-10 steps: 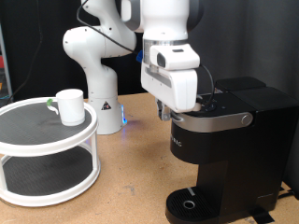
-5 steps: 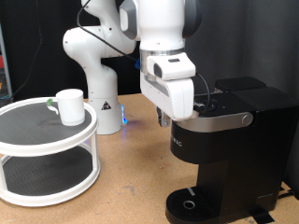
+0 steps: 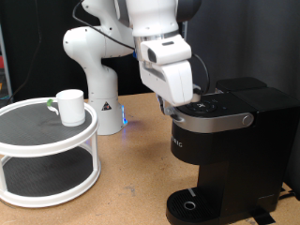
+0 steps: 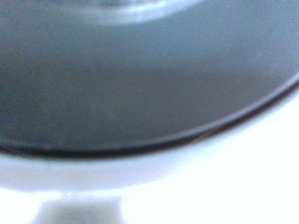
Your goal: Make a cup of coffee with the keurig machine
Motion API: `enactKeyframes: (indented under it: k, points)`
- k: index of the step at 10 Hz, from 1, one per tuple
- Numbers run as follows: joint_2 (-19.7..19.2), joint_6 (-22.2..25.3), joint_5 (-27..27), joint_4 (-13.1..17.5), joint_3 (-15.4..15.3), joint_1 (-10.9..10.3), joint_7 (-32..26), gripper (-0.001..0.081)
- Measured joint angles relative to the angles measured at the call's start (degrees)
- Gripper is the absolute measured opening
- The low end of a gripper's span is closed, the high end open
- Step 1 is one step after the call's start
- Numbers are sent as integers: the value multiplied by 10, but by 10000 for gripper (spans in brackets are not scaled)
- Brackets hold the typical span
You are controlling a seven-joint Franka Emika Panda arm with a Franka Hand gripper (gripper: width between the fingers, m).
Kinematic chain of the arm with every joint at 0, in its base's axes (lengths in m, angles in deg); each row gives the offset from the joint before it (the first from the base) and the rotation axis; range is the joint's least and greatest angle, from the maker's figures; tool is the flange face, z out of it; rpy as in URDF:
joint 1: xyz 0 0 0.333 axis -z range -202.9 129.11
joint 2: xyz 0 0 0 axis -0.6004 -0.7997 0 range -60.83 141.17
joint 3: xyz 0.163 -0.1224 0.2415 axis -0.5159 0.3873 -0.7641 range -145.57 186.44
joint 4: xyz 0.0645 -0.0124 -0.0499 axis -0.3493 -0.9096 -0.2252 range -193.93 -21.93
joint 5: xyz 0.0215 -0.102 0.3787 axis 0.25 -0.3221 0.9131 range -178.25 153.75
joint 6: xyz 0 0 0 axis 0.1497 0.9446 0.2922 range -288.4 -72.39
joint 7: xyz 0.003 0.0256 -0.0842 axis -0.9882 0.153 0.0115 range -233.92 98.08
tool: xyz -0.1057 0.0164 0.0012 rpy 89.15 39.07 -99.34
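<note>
The white cup [image 3: 68, 106] stands on the top tier of a round white stand [image 3: 42, 136] at the exterior view's left, its handle to the left. The black keurig machine [image 3: 230, 155] stands at the right, its lid down, with a silver-grey handle [image 3: 220, 120] and a round drip tray [image 3: 192, 204] with nothing on it. My gripper [image 3: 190, 101] is at the machine's top left corner, tilted over the lid; its fingertips show just below the hand. The wrist view shows only a blurred dark curved surface [image 4: 140, 84] with a pale rim, very close.
The arm's white base [image 3: 94, 75] stands behind the stand, with a small blue light [image 3: 127, 119] at its foot. The stand's lower tier [image 3: 42, 173] has a dark mesh floor. Brown tabletop [image 3: 131, 178] lies between the stand and the machine.
The hand has risen and tilted, and moved slightly to the exterior view's left, from beside the machine's front left edge to over its top corner. The cup and the machine have not moved.
</note>
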Motion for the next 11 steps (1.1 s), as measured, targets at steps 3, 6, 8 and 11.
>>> enactKeyframes:
  k: [3, 6, 8, 11]
  points:
    - [9, 34, 13, 25, 2, 0, 0, 4]
    - [13, 81, 50, 71, 12, 0, 0, 4]
    - [11, 99, 51, 81, 14, 0, -1, 4]
    - [21, 162, 53, 76, 26, 0, -98, 4]
